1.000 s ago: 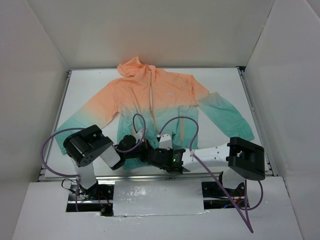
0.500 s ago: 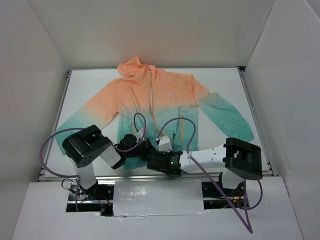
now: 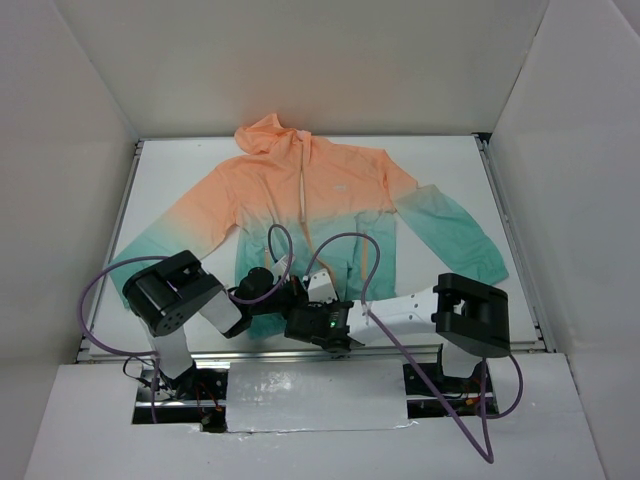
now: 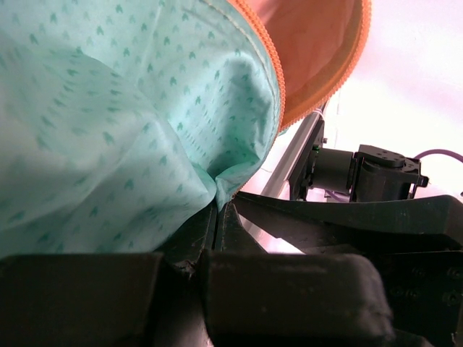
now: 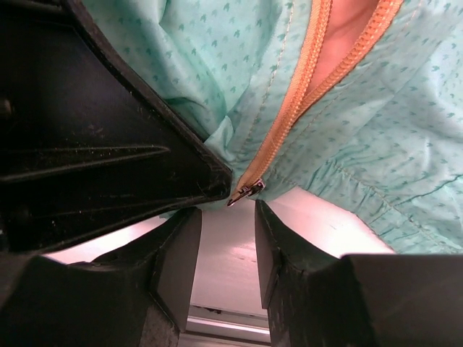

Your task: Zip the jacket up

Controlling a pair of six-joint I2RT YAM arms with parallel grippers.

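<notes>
The jacket [image 3: 330, 195] lies flat on the table with its hood at the far side, orange fading to teal at the hem. My left gripper [image 3: 292, 292] is shut on the teal hem [image 4: 108, 108] beside the lower end of the zipper, and the fabric bunches into its tips [image 4: 218, 204]. My right gripper [image 5: 226, 211] is open just short of the hem. The small metal zipper slider [image 5: 246, 192] hangs at the foot of the orange zipper tape [image 5: 304, 79], just beyond and between the right fingertips, untouched. The left gripper's black finger [image 5: 108, 144] sits close on the left.
White walls enclose the table [image 3: 450, 160] on three sides. A metal rail [image 3: 450, 350] runs along the near edge under the arms. Purple cables [image 3: 340, 240] loop above the jacket's lower front. Both grippers crowd together at the hem's centre.
The right arm has swung left, turning its gripper slightly near the foot of the zipper. The left arm has held still with the hem in its grip.
</notes>
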